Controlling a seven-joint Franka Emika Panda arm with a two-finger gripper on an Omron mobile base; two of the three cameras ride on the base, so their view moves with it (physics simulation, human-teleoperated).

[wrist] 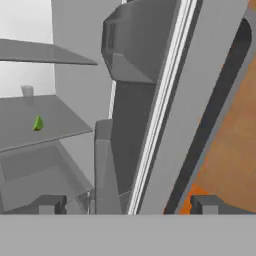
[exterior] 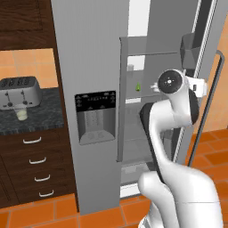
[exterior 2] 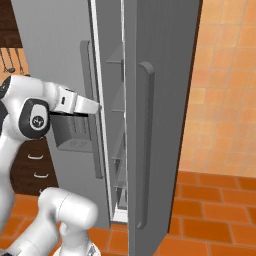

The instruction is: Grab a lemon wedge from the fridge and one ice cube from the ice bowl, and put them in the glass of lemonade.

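The fridge (exterior: 93,89) right door stands open, and the wedge (wrist: 38,123) lies on a middle shelf (wrist: 45,120), near its left side. The gripper (wrist: 127,204) is spread and empty, pointed at the door's inner edge. It should swing left, clear the door bin, and come onto the wedge with jaws straddling it.

Home kitchen, rendered. Evidence: tall grey steel two-door fridge (exterior: 89,67) with black dispenser panel (exterior: 95,116), right door open; silver four-slot toaster (exterior: 19,91) on dark speckled stone counter (exterior: 40,116); dark wood drawers (exterior: 35,164) below; orange tile floor (exterior 2: 215,210).
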